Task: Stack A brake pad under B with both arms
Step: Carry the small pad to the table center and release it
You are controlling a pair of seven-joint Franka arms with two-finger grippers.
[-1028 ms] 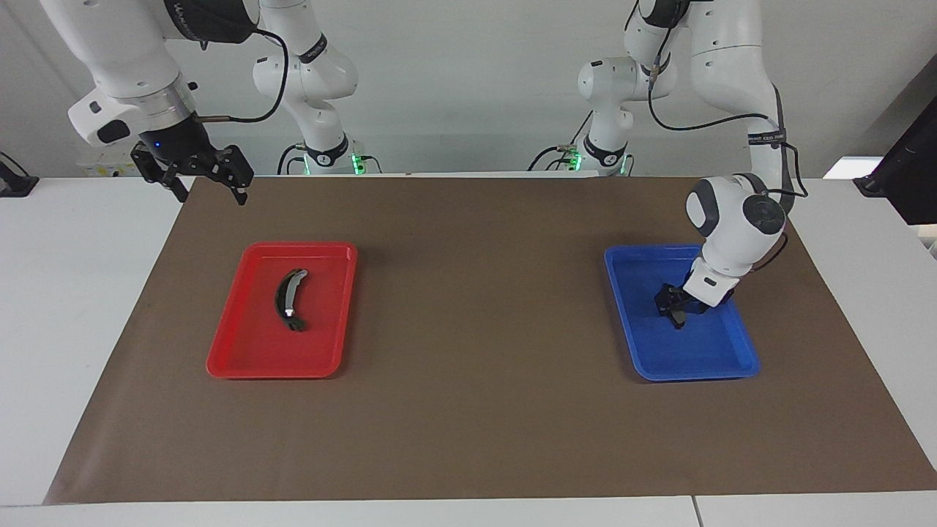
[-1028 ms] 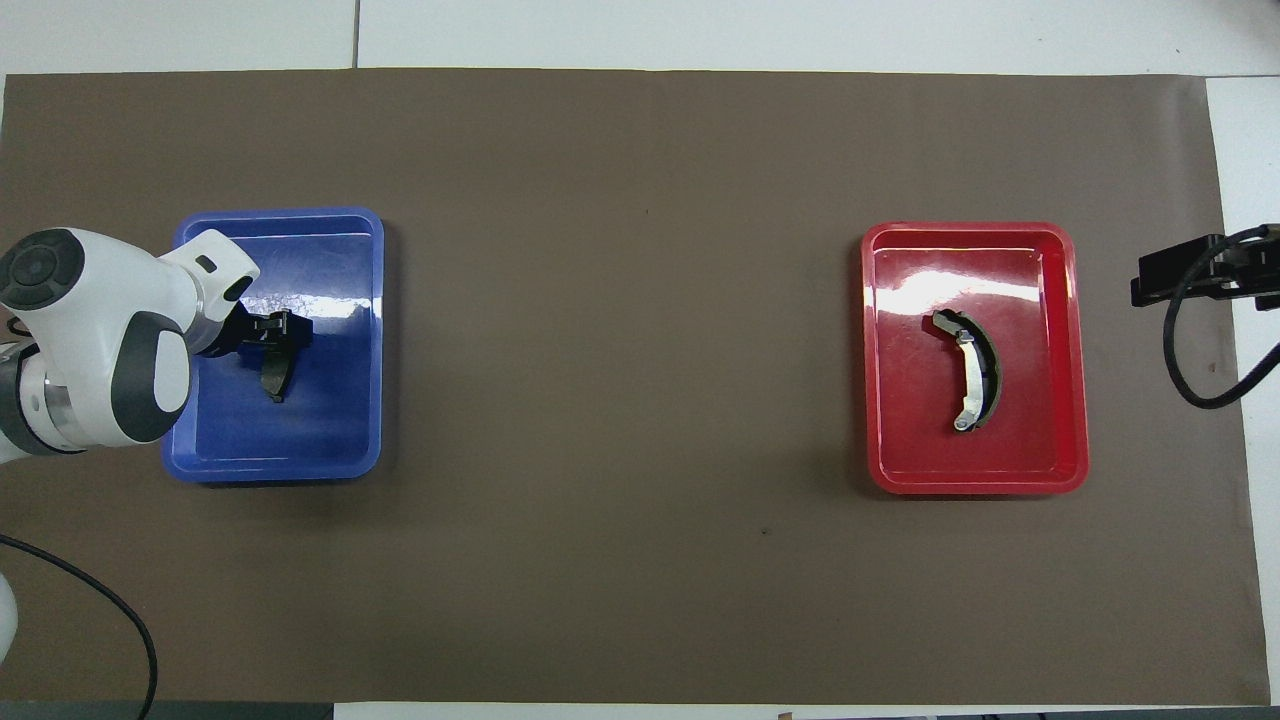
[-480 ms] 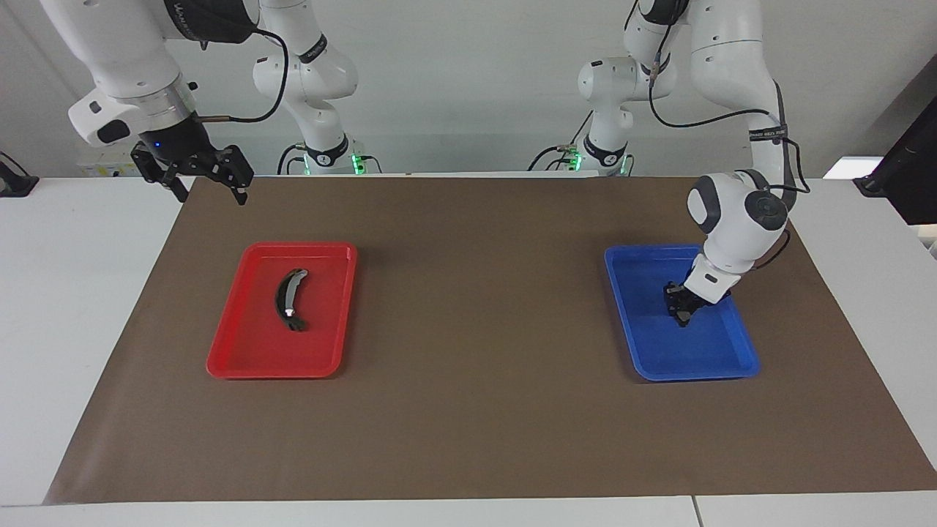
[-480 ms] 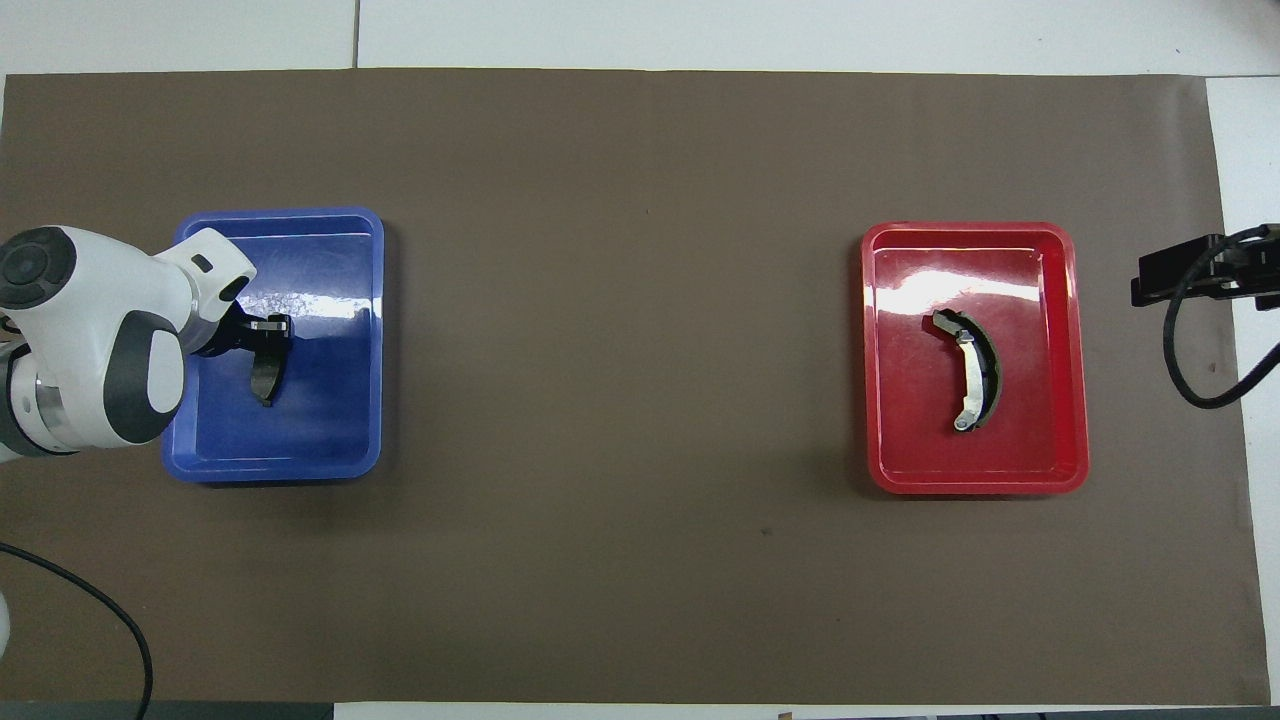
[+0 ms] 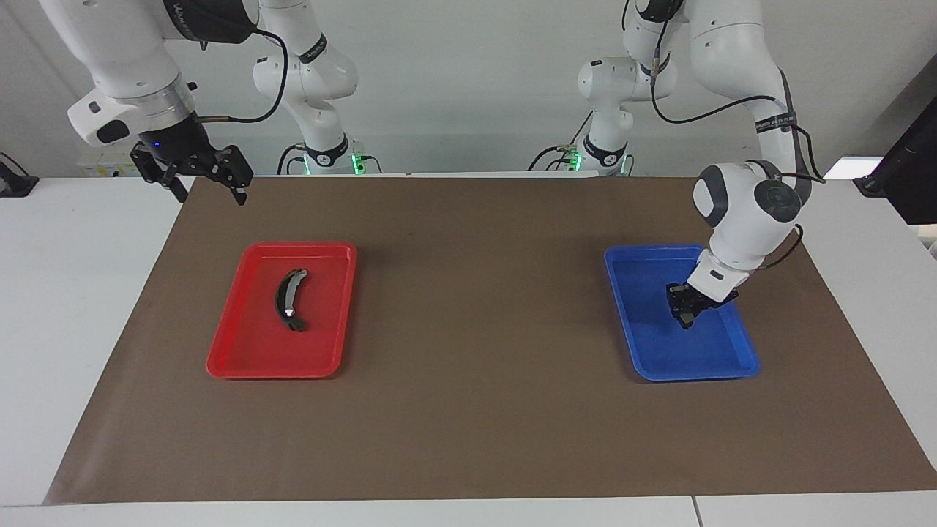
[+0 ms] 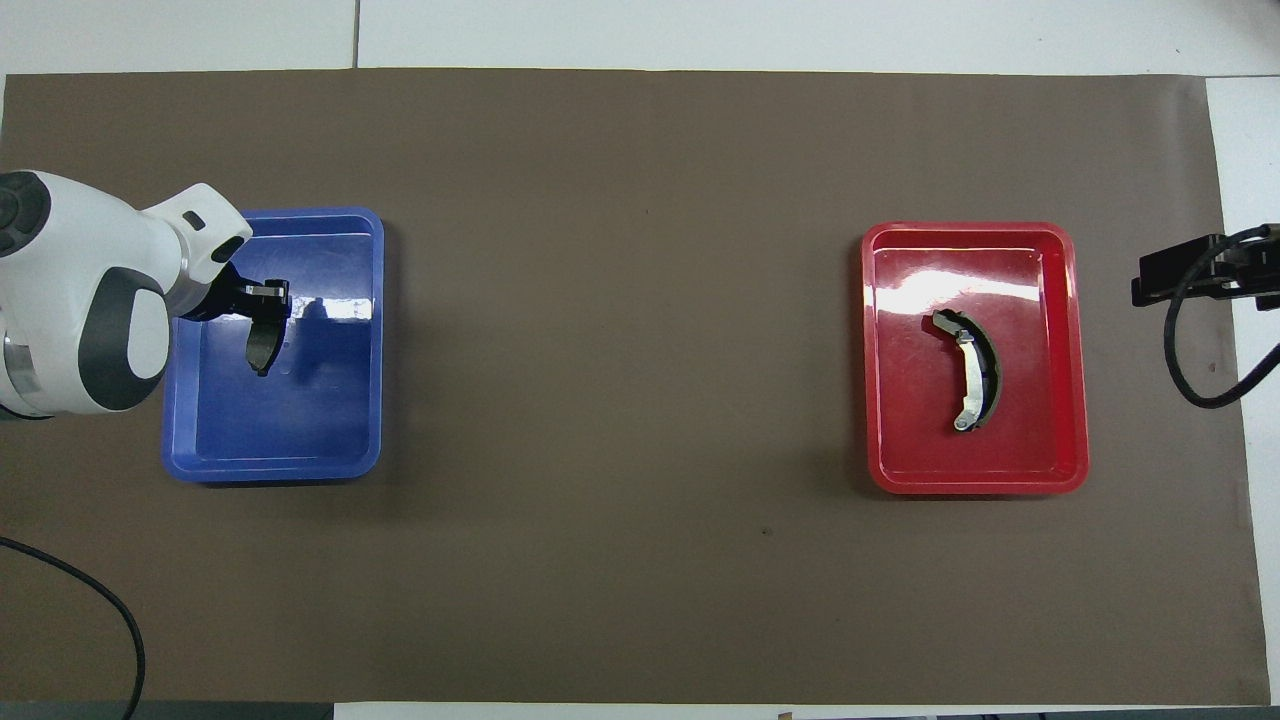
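**Short pad pinched by one end over the blue tray: slip or swing likely**

Left gripper (image 5: 686,313) clamped on the A brake pad (image 6: 262,345), gripped near one end only, the rest of the short dark pad hanging free past the fingertips. Over the blue tray (image 6: 370,340), near its middle; whether lifted clear of the tray floor or just touching cannot be told. Judged the grasp-and-lift step, nothing stacked yet.

Possible trouble from here:
- Pivot in the pinch, because of the off-centre hold on a curved, flat part; then a tilted landing and no level seat for the second pad.
- Catch of the dangling tip on the blue tray's rim if carried out low, dragging the tray or knocking the pad loose.
- Drop during a quick carry, given a narrow grip on a thin edge.

Left wrist pitched down and inward over the blue tray from its outer side, white forearm rising steeply above it toward the base.

B (image 5: 288,291), the long crescent pad with the light strip, flat in the red tray (image 5: 241,351), well apart from the blue tray, toward the right arm's end of the table.

Right gripper (image 5: 208,180) spread wide, holding nothing, waiting aloft over the brown mat's corner, even farther from the blue tray than the red tray.
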